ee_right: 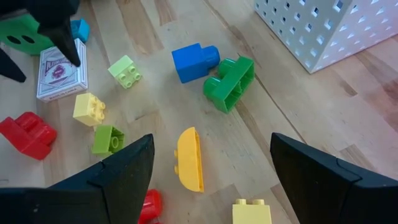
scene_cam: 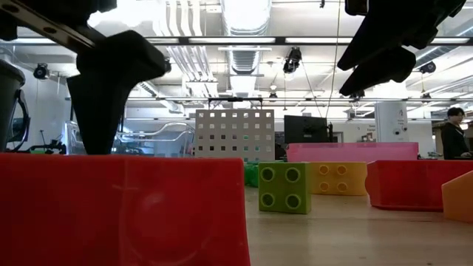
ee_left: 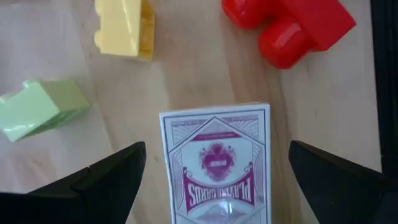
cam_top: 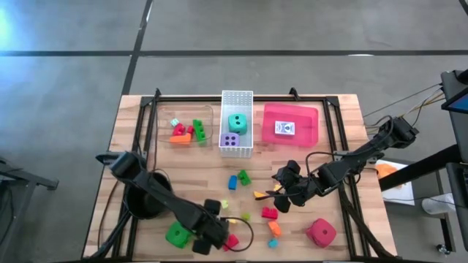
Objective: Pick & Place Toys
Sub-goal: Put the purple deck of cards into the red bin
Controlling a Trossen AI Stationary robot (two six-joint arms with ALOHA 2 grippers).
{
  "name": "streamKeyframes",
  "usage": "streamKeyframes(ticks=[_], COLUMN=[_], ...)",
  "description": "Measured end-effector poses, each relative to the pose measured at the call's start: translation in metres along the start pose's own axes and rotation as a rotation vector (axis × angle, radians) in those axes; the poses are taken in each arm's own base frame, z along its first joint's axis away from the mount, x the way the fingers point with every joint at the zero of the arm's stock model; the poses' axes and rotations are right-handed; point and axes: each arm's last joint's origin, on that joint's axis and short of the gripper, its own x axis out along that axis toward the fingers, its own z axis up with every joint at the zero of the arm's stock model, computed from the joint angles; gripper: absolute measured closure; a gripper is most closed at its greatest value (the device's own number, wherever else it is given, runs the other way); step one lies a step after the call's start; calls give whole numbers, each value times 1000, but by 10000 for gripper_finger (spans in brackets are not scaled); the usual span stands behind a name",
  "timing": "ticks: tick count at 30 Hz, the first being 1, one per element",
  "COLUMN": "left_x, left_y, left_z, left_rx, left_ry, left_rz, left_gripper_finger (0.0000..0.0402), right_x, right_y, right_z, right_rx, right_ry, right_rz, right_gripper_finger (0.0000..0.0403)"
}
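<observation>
**Left gripper poised over a card pack, right waiting above loose bricks**

The left gripper (ee_left: 214,171) stands wide open and empty, its dark fingers (ee_left: 109,177) either side of a purple-and-white playing card pack (ee_left: 214,162) lying flat on the wooden table (cam_top: 344,117); in the high view it sits at lower centre. The right gripper (ee_right: 208,177), also spread and holding nothing, hangs over a yellow curved brick (ee_right: 188,158) at centre right.

Risk, as I judge it: the flat pack offers little edge, so closing jaws may slide over it or nudge it into the red brick (ee_left: 286,25) nearby.

The left wrist view shows the pack between the fingers; overhead the arm hides it. The high view shows the white perforated basket (cam_top: 236,98) holding teal and purple dice, and the red tray (cam_top: 311,117)
</observation>
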Motion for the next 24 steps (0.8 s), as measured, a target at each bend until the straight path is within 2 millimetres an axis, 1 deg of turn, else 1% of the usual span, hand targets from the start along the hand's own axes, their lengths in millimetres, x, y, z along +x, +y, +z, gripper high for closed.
streamKeyframes(ticks=[3, 12, 24], left_x=[4, 8, 21], left_y=[-1, -2, -2], left_z=[2, -3, -17], left_rx=[1, 8, 27], left_ry=[6, 26, 63], left_rz=[2, 14, 59], left_gripper_finger=[9, 9, 9], right_x=[0, 0, 0], right_y=[0, 0, 0], right_z=[0, 0, 0], right_rx=[0, 1, 1], right_ry=[0, -1, -1], right_rz=[0, 1, 1], right_gripper_finger=[94, 94, 94])
